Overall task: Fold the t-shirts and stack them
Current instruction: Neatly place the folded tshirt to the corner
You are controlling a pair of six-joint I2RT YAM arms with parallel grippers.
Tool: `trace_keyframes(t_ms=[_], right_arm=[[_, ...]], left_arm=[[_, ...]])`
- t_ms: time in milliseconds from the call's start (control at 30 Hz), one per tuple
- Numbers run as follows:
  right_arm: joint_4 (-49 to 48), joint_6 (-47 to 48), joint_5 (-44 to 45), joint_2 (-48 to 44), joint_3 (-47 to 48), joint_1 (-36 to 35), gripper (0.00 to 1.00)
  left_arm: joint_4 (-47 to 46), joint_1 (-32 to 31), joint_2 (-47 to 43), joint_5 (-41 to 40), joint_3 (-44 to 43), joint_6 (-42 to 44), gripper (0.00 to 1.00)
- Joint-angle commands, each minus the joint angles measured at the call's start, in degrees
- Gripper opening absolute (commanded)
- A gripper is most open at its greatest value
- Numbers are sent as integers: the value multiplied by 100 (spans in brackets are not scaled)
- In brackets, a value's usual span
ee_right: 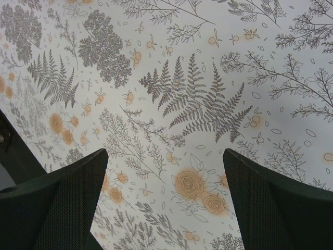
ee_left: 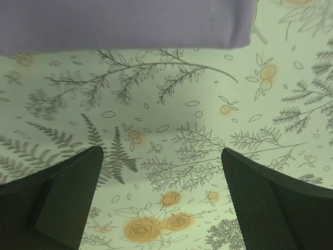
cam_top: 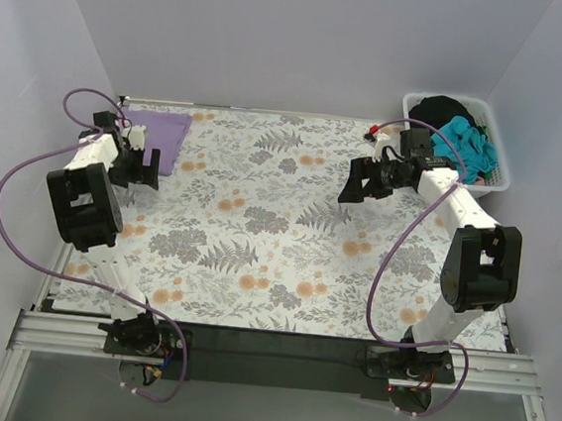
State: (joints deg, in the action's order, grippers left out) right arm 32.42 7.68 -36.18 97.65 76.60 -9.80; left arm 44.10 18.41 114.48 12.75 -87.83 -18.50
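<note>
From above: the white basket [cam_top: 484, 189], far right, holds a teal t-shirt [cam_top: 467, 139] and a black t-shirt [cam_top: 433, 108]. A folded lavender t-shirt [cam_top: 164, 135] lies far left beside the left gripper [cam_top: 148, 168]. The right gripper [cam_top: 361, 186] hangs near the basket.
Left wrist: fingers [ee_left: 57, 198] apart over the floral cloth [ee_left: 171, 104], lavender edge ahead.
Right wrist: fingers [ee_right: 276, 203] apart over cloth.

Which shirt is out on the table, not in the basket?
The lavender t-shirt, lying flat at the far left; the teal shirt and black shirt sit bunched in the white basket.
</note>
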Motion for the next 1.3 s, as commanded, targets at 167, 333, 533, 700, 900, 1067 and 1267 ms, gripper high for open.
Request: trace_keyframes(t_ms=[167,333,533,700,900,1067,1267], right_arm=[[-87,23,-91,-290,83,22,98],[-96,32,-99,-272,31,14,98],[-105,49,-82,-202,66,22,98],[-96,49,-108,-132,66,22,98],[-113,40,-126,-62,92,22,98],[-113,40,-143,-9,101,14,98],[-96,49,-143,-9,119,14,98]], left_arm=[[-402,4,355,122,337,-206,98],[-692,-13,707,201,154,-653,98],[-718,-57,1314,315,-410,-1041,98],[-744,-154,1639,351,-858,-1173,98],[-639,-233,1964,360,-1428,-1427,98],[-437,-329,2280,614,-1842,-1735,97],[-463,-382,2404,474,-2001,-1771,97]])
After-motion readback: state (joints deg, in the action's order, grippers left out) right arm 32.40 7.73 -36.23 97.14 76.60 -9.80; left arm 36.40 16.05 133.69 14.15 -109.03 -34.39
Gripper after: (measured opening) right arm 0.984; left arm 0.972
